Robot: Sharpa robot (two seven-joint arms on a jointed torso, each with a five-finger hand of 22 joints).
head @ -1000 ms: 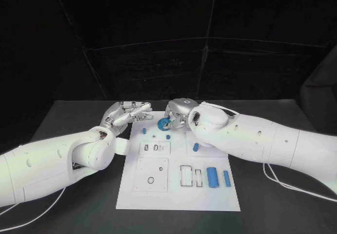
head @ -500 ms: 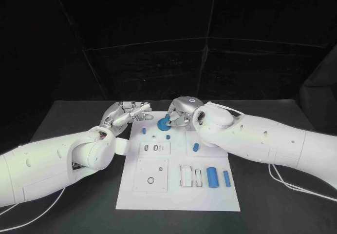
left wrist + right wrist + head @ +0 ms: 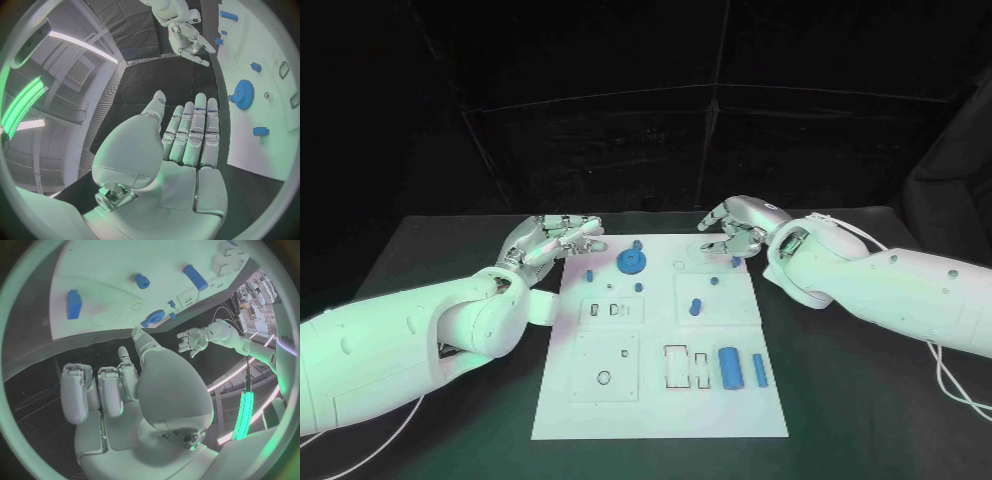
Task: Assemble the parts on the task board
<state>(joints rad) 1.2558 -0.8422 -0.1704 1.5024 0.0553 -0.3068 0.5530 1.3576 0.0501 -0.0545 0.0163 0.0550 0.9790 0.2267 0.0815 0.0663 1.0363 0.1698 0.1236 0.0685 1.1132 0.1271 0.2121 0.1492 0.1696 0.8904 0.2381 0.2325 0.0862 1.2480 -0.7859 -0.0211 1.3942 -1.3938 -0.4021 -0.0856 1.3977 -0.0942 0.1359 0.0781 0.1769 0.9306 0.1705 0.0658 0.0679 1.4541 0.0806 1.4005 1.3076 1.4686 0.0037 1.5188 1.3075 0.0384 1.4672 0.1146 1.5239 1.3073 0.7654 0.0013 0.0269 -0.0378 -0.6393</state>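
Task board (image 3: 661, 400): white plate, centre of the black surface (image 3: 430, 260), bearing small blue parts including a gear (image 3: 633, 262) near its far end and a cylinder (image 3: 730, 366) toward its near right. Left hand (image 3: 554, 238): beside the board's far left corner, fingers (image 3: 195, 131) extended, holding nothing. Right hand (image 3: 737, 227): at the far right corner, fingers loosely curled apart, holding nothing.

Empty right robot hand (image 3: 125, 405) near the task board (image 3: 112, 285), apparently clear of it.
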